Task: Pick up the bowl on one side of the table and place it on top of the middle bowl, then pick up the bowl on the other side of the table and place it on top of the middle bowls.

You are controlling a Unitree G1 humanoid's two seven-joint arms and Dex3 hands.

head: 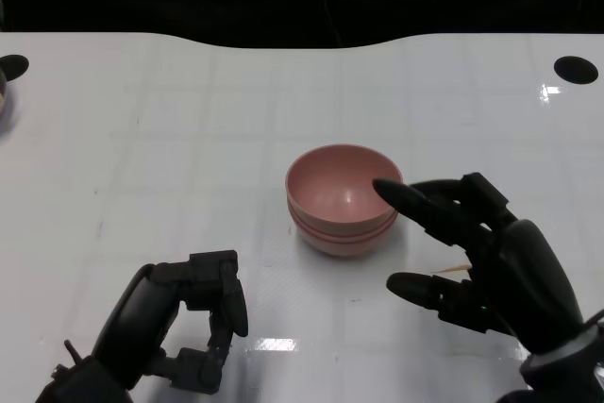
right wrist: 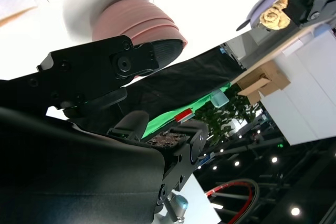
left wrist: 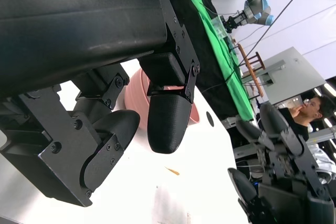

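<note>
A stack of pink bowls (head: 342,200) stands in the middle of the white table (head: 189,139), nested one inside another. My right hand (head: 481,252) is just to the right of the stack with its fingers spread and nothing in them. One fingertip (head: 389,193) reaches the stack's right rim; I cannot tell if it touches. My left hand (head: 179,323) lies near the front edge, left of the stack and apart from it, fingers curled in on nothing. The right wrist view shows the stacked bowls (right wrist: 139,19) beyond a finger (right wrist: 105,69). The left wrist view shows the pink bowls (left wrist: 137,90) behind curled fingers (left wrist: 168,119).
A small tan sliver (head: 458,271) lies on the table by my right hand. Black round holes sit at the far right (head: 576,69) and far left (head: 14,66) of the table. A person (left wrist: 310,109) sits beyond the table in the left wrist view.
</note>
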